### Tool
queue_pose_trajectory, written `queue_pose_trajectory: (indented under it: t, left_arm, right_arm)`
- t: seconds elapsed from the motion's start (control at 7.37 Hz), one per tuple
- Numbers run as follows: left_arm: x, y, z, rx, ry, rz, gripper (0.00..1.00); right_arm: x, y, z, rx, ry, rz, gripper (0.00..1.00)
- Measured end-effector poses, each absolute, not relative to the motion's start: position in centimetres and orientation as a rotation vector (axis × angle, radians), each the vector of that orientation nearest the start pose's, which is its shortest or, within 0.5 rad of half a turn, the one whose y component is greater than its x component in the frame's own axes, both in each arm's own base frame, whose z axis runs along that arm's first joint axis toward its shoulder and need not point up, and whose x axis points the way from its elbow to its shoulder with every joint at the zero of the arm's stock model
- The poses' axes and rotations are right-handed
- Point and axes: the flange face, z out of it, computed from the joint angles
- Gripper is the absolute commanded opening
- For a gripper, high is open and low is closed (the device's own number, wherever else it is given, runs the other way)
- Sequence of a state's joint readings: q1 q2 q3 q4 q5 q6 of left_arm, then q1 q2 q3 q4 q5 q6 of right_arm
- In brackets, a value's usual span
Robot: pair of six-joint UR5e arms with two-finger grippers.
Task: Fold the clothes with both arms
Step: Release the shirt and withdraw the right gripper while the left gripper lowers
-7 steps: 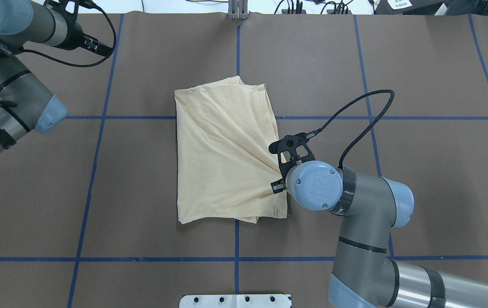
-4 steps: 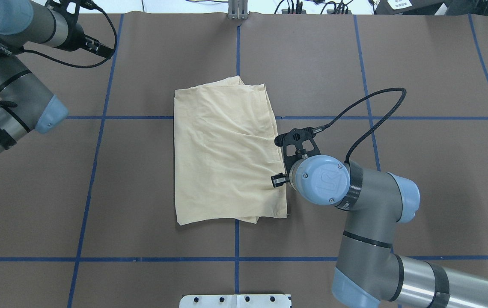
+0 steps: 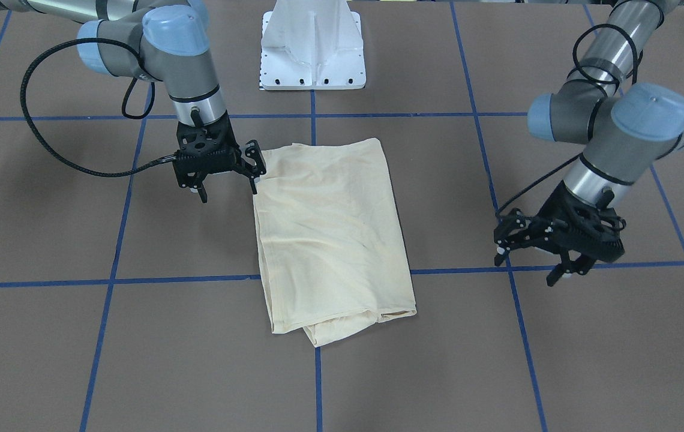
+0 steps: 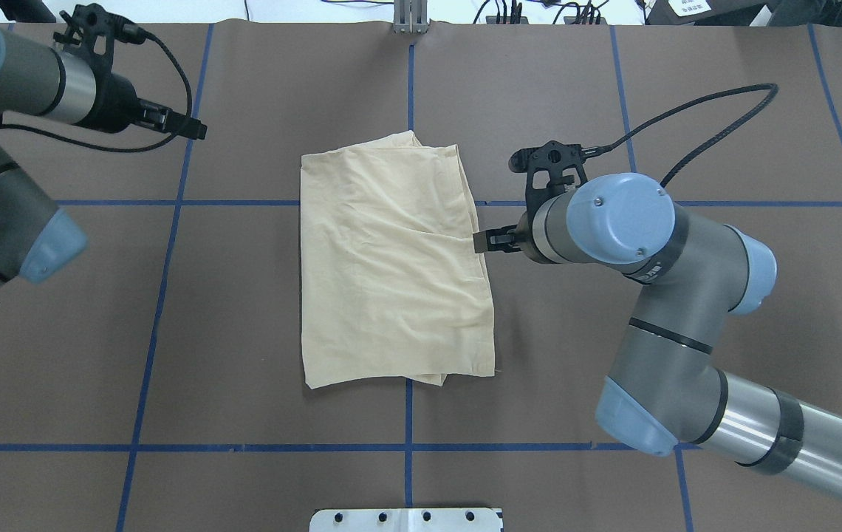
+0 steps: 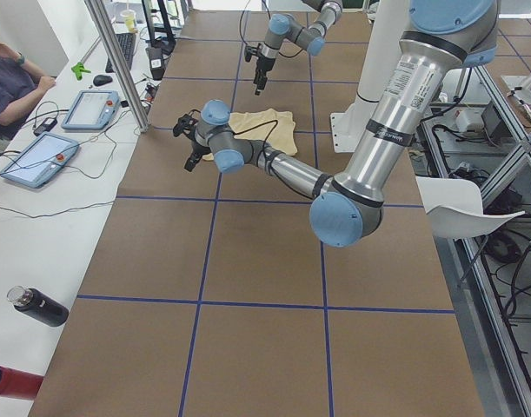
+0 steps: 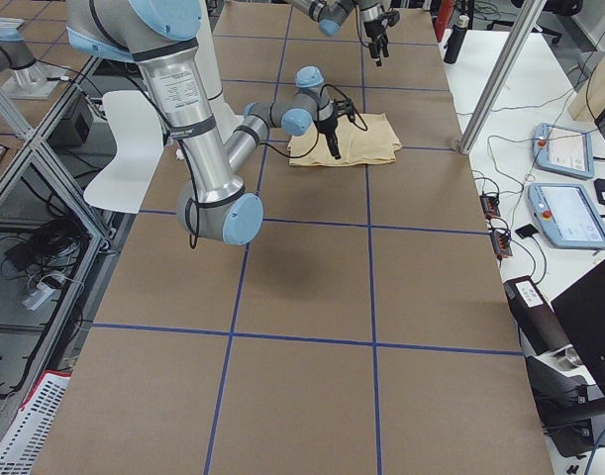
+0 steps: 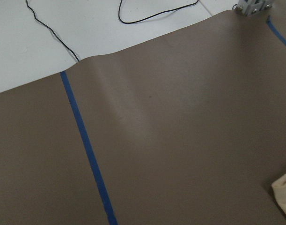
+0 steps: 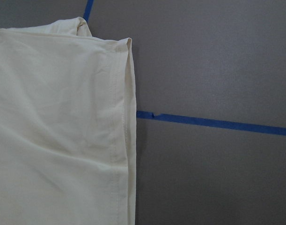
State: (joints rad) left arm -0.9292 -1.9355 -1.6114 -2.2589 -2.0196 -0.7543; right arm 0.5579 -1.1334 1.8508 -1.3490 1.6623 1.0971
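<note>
The cream shirt [image 4: 391, 273] lies folded into a rectangle at the table's middle, plain side up, with no print showing. It also shows in the front view [image 3: 330, 234]. My right gripper [image 3: 228, 193] is open and empty, well above the table beside the shirt's right edge. In the overhead view it [image 4: 491, 242] pokes out from under the wrist, next to that edge. The right wrist view shows the shirt's hem [image 8: 124, 140] and bare table. My left gripper [image 3: 527, 271] is open and empty, well to the left of the shirt [image 4: 177, 122].
The brown table cover carries a grid of blue tape lines [image 4: 408, 447]. The white pedestal base [image 3: 312, 48] stands at the robot's side. A metal clamp [image 4: 410, 18] sits at the far edge. Tablets [image 5: 91, 109] and a bottle [image 5: 39, 306] lie on the side bench.
My right gripper let go of the shirt's right edge and moved toward the far side. The pulled creases in the cloth have relaxed. My left arm shifted slightly.
</note>
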Motion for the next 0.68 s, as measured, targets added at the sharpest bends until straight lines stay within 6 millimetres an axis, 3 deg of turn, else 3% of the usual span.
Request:
queue_pose_trajectory:
  t: [0.14, 0.54, 0.68]
  left_arm:
    - [33.0, -51.6, 34.7, 0.504, 1.063, 0.102, 1.00]
    - [43.5, -38.5, 32.4, 0.330, 1.162, -0.081, 0.99]
    - [46.3, -35.6, 32.5, 0.293, 1.154, -0.113, 0.85]
  right_arm:
    - [-43.7, -42.7, 28.4, 0.388, -0.882, 0.046, 1.00]
    - [-36.6, -38.9, 36.1, 0.387, -0.922, 0.045, 1.00]
    - [-35.1, -38.0, 37.8, 0.392, -0.948, 0.040, 1.00]
